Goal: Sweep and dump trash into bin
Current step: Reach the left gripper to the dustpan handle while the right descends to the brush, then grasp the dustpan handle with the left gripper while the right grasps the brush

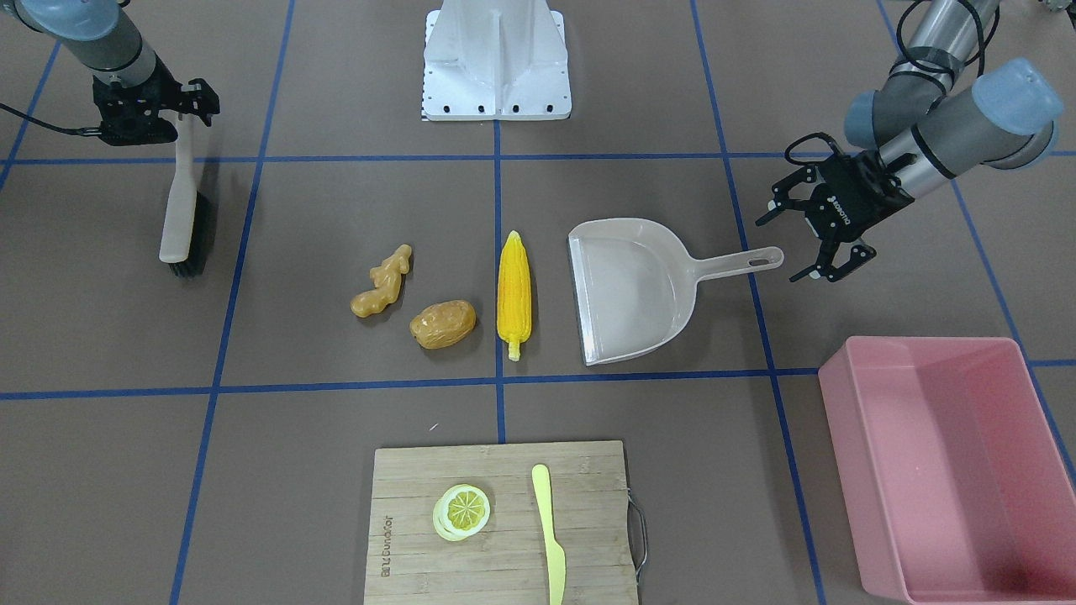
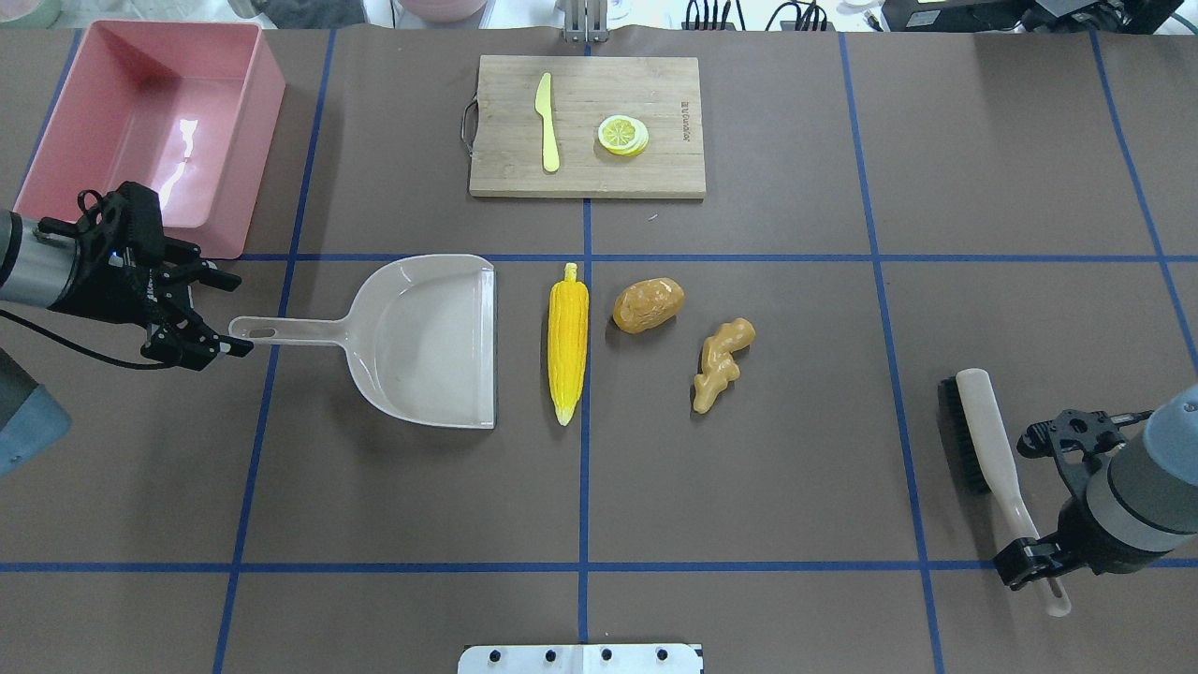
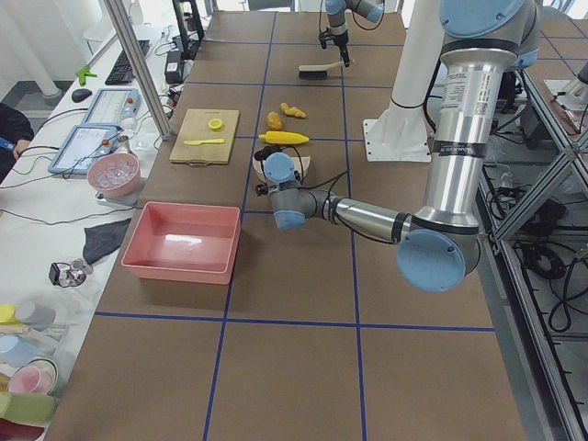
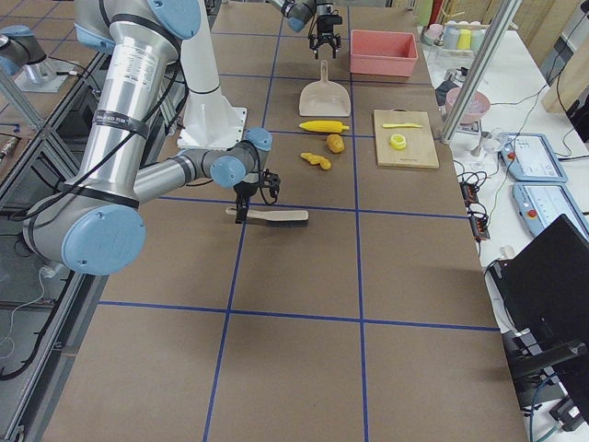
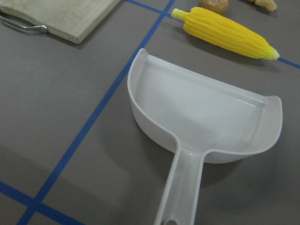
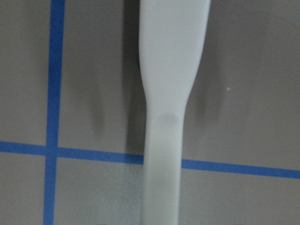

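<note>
Left gripper (image 2: pixel 225 314), wide open and empty, sits at the dustpan (image 2: pixel 426 342) handle's end. Right gripper (image 2: pixel 1052 580), also open, straddles the brush (image 2: pixel 983 421) handle. Corn (image 2: pixel 568 342), potato (image 2: pixel 648 304) and ginger (image 2: pixel 721 363) lie on the desk (image 2: pixel 749 487) beside its mouth; bin (image 2: pixel 262 140) empty. Best to close squarely, lip flat.

Pink bin (image 3: pixel 175 267) near the wooden board (image 3: pixel 196 124)

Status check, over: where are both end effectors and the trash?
Left end effector open at dustpan handle. Right end effector over brush handle, grip unclear. Corn, potato, ginger unswept beside dustpan; bin empty.
</note>
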Robot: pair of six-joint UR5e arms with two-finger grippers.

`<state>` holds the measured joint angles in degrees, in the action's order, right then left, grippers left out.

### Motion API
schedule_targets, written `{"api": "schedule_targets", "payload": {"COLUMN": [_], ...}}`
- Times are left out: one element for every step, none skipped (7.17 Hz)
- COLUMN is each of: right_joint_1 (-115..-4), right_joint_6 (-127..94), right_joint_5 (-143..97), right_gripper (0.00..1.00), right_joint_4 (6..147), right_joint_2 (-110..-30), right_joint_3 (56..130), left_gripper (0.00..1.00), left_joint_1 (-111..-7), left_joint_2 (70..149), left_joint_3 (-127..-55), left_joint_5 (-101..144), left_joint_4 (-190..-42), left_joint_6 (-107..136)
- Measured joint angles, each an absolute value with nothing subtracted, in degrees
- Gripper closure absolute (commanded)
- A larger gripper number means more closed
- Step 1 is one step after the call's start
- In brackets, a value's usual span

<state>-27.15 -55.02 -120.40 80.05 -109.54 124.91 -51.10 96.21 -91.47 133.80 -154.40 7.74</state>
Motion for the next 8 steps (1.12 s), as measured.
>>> {"api": "schedule_targets", "payload": {"right_joint_1": [-26.5, -26.2, -26.2, -26.2, -26.2, -26.2, -26.2, -26.3], "right_joint_6": [-55.2, -55.4, -55.4, -55.4, -55.5, -55.5, -55.5, -55.8], "right_joint_5": [-120.4, -120.6, -120.9, -121.3, -121.7, -121.9, -122.1, -122.2], "right_gripper": [0.24, 0.33, 0.45, 0.66, 0.85, 1.00, 1.00, 1.00], "right_joint_4": [78.7, 77.0, 76.1, 75.7, 75.5, 75.2, 74.8, 74.6], "right_joint_2": [-109.5, -109.6, -109.7, -109.9, -110.3, -111.1, -112.0, -112.5], "right_joint_3": [124.2, 123.6, 123.4, 123.4, 123.5, 123.9, 124.3, 124.8], "left_gripper": [0.05, 0.05, 0.07, 0.16, 0.20, 0.20, 0.20, 0.20], "left_joint_1": [-50.0, -49.2, -48.8, -48.6, -48.5, -48.3, -47.7, -46.9], "left_joint_2": [96.4, 97.3, 98.8, 100.3, 101.0, 101.6, 102.1, 102.3], "left_joint_3": [-89.9, -87.8, -86.2, -85.2, -84.6, -83.9, -83.0, -82.6], "left_joint_5": [133.7, 133.7, 133.6, 133.6, 133.5, 133.0, 131.9, 130.9], "left_joint_4": [-156.8, -159.1, -160.2, -160.5, -160.5, -160.6, -160.7, -160.9], "left_joint_6": [7.5, 7.4, 7.4, 7.4, 7.5, 7.4, 7.4, 7.4]}}
